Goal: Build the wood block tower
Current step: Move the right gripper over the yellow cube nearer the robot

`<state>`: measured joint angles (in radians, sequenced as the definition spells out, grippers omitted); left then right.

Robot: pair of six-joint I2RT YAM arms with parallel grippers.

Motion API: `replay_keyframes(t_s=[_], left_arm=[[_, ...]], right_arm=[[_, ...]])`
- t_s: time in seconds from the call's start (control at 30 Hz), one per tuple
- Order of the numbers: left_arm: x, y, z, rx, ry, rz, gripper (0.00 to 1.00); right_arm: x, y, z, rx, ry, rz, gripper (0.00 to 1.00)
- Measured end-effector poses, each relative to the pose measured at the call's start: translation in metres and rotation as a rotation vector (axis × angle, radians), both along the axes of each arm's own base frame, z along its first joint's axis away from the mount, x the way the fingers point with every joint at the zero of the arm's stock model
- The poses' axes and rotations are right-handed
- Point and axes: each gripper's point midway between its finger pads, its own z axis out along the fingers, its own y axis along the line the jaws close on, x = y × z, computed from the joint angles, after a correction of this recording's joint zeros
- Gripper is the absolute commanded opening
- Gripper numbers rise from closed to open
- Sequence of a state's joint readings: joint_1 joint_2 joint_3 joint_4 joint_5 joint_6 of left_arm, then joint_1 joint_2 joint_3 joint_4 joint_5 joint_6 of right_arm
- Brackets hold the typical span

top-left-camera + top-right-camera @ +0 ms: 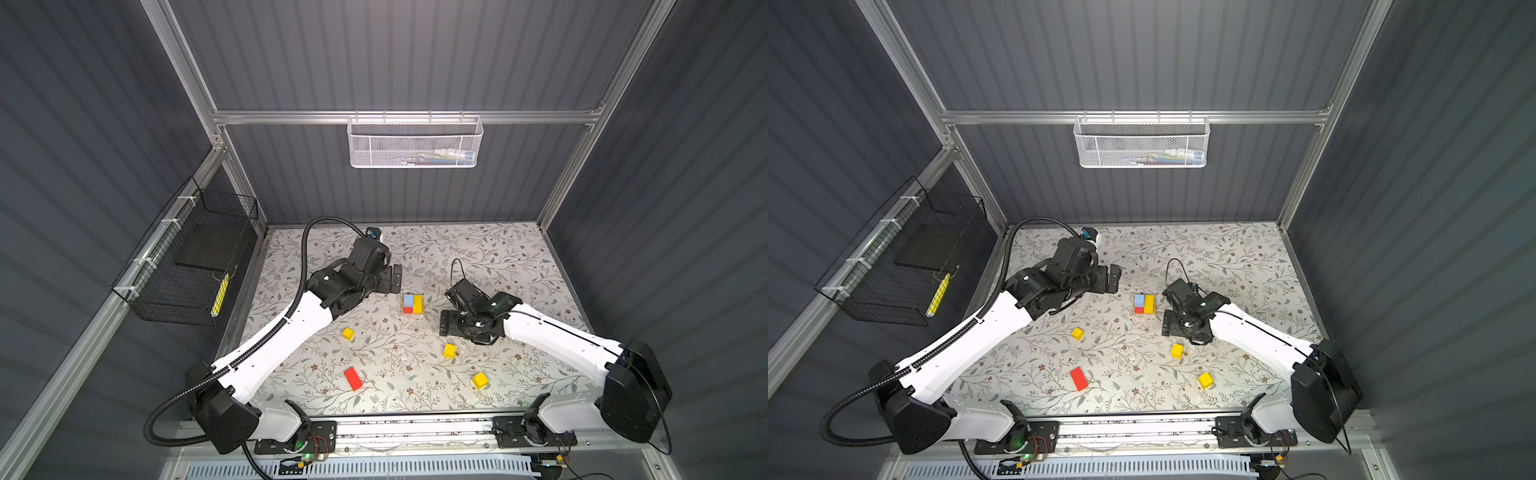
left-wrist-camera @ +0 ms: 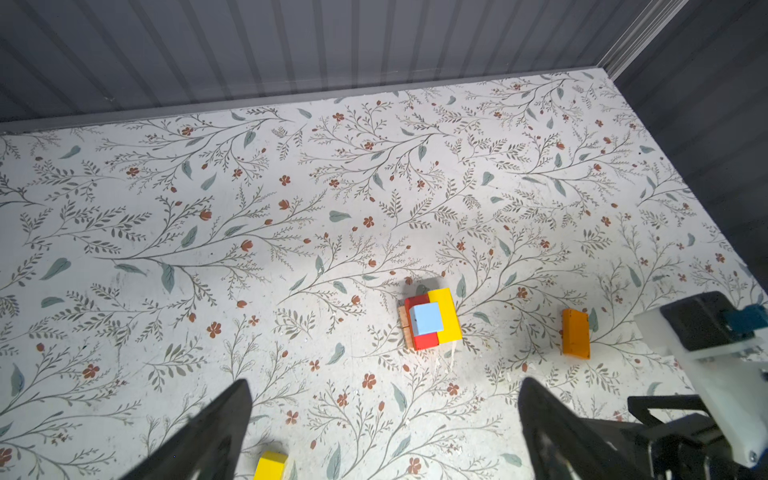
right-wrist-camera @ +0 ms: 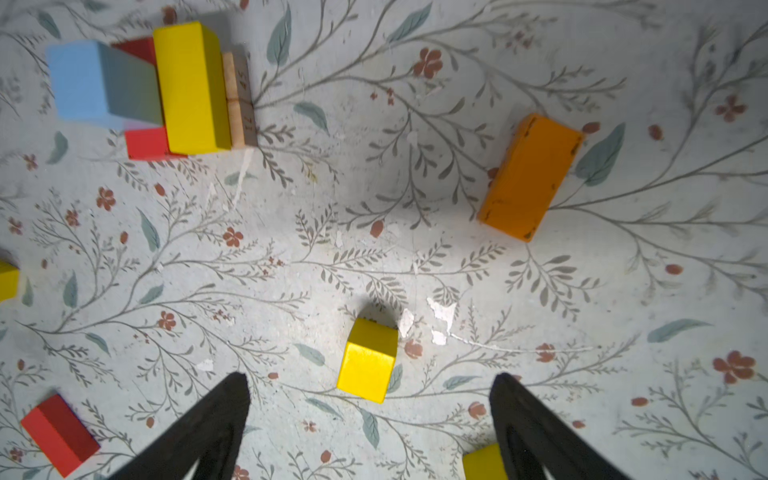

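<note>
The tower (image 1: 412, 304) (image 1: 1144, 304) stands mid-table: a light-blue cube (image 2: 426, 318) on a red brick, a yellow brick (image 3: 192, 87) beside them, bare tan bricks underneath. An orange brick (image 3: 530, 176) (image 2: 576, 333) lies flat to its right, hidden under my right arm in both top views. Loose wood blocks: three yellow cubes (image 1: 348, 333) (image 1: 449, 350) (image 1: 480, 380) and a red brick (image 1: 353, 378). My right gripper (image 1: 445, 323) (image 3: 370, 378) hangs open above the table, with a yellow cube (image 3: 368, 359) just ahead of its fingertips. My left gripper (image 1: 395, 277) (image 2: 385, 381) is open and empty, left of the tower.
The floral mat (image 1: 498, 257) is bounded by grey walls at the back and sides. A white mesh basket (image 1: 415, 141) hangs on the back rail. On the left wall hangs a black wire basket (image 1: 187, 270). The arm bases sit on the front rail.
</note>
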<state>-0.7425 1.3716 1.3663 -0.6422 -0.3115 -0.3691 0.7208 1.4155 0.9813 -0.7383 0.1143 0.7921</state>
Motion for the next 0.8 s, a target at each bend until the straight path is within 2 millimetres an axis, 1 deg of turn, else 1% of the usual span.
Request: replay_keyframes(t_s=[0.17, 0.27, 0.4, 0.53, 0.63, 0.8], left_arm=[[-0.003, 0.005, -0.013, 0.018, 0.017, 0.006, 1.0], [-0.003, 0.005, -0.016, 0.021, 0.02, 0.006, 1.0], [-0.004, 0.006, -0.016, 0.02, 0.019, 0.006, 1.0], [-0.005, 0.007, -0.021, 0.028, 0.026, 0.007, 1.0], [-0.006, 0.008, -0.025, 0.034, 0.034, 0.01, 1.0], [-0.006, 0.009, -0.026, 0.035, 0.035, 0.01, 1.0]], right_arm=[[-0.013, 0.009, -0.013, -0.031, 0.055, 0.022, 0.91], [-0.019, 0.011, -0.019, -0.043, 0.077, 0.023, 0.89], [-0.023, 0.009, -0.028, -0.067, 0.114, -0.007, 0.85], [-0.023, 0.01, -0.032, -0.057, 0.126, -0.06, 0.79], [-0.022, 0.012, -0.033, -0.039, 0.122, -0.093, 0.76], [-0.02, 0.014, -0.036, -0.028, 0.125, -0.133, 0.72]])
